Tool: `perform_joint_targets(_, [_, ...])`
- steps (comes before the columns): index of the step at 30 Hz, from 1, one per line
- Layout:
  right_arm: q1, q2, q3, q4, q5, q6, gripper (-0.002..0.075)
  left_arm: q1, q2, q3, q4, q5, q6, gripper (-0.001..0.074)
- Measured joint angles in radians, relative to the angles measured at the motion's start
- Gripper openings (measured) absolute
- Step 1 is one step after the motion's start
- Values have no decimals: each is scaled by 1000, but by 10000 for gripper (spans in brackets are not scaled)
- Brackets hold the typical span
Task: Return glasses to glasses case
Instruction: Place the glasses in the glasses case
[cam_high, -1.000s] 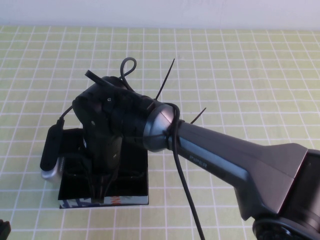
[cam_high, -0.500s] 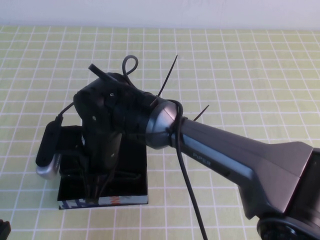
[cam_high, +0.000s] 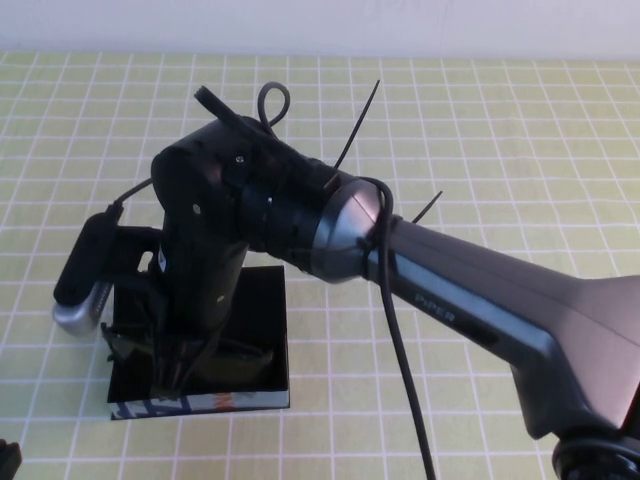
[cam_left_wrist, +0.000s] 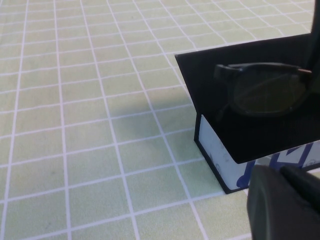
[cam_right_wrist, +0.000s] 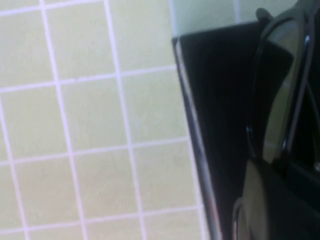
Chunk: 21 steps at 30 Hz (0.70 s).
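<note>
High view: raised, angled down, from the robot's side. Left wrist view: low, from outside the glasses case (cam_left_wrist: 250, 125). Right wrist view: close above its rim. All share case and glasses (cam_left_wrist: 265, 92).

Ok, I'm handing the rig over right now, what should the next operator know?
Right tool: down over the open glasses case, near its left half; its grip is hidden by its own body.
Left tool: low at the near-left table edge, close to the case's printed front, holding nothing visible.
Glasses: over the case's black interior; the left wrist view shows them held above the rim, so they are not yet seated.
Left: lower the glasses flat inside, release, lift the right arm clear.
</note>
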<state>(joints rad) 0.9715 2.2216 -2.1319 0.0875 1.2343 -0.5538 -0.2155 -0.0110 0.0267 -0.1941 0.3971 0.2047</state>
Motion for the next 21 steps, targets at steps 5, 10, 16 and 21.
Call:
perform_joint_targets(5, [0, -6, 63, -4, 0, -36, 2, 0, 0, 0, 0, 0, 0, -4])
perform_joint_targets(10, [0, -6, 82, -18, 0, -63, 2, 0, 0, 0, 0, 0, 0, -4])
perform_joint_targets(16, [0, -6, 82, -24, 0, -82, 2, 0, 0, 0, 0, 0, 0, -4])
perform_joint_targets(21, [0, -2, 82, -24, -2, -86, 2, 0, 0, 0, 0, 0, 0, -4])
